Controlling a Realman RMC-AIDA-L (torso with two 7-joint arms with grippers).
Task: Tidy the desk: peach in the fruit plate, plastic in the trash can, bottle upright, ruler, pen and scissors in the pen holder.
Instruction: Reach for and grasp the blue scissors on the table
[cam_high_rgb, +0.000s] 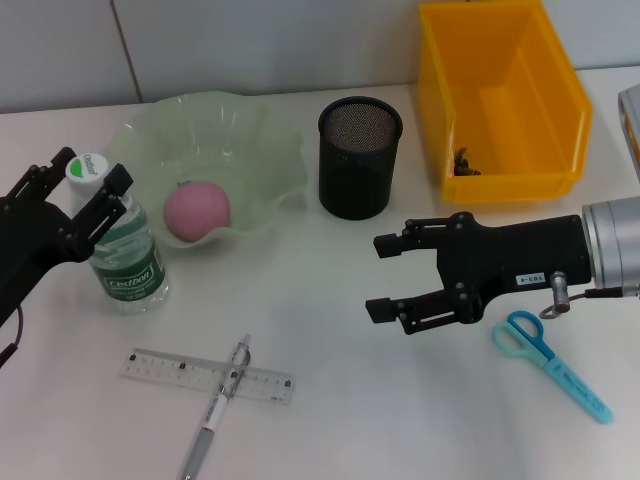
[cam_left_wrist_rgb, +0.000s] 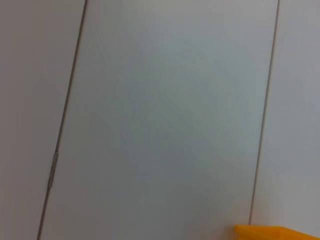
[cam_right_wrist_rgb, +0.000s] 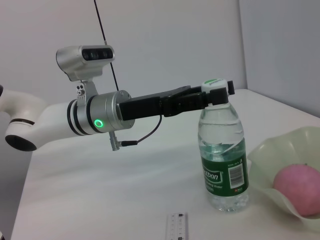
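Observation:
The bottle (cam_high_rgb: 126, 255) (cam_right_wrist_rgb: 224, 160) stands upright at the left. My left gripper (cam_high_rgb: 84, 182) (cam_right_wrist_rgb: 218, 93) is open and straddles its white-and-green cap. The pink peach (cam_high_rgb: 197, 210) (cam_right_wrist_rgb: 299, 185) lies in the pale green fruit plate (cam_high_rgb: 270, 160) (cam_right_wrist_rgb: 270, 157). The black mesh pen holder (cam_high_rgb: 360, 160) stands at the centre back. My right gripper (cam_high_rgb: 380, 277) hovers open in front of it, holding nothing. The blue scissors (cam_high_rgb: 552, 366) lie to its right. At the front left, the pen (cam_high_rgb: 216, 408) lies across the clear ruler (cam_high_rgb: 175, 369) (cam_right_wrist_rgb: 176, 227).
The yellow bin (cam_high_rgb: 560, 110) (cam_left_wrist_rgb: 275, 232) stands at the back right with a small dark scrap (cam_high_rgb: 465, 162) on its floor. A grey object (cam_high_rgb: 630, 110) pokes in at the right edge. The left wrist view shows mostly wall.

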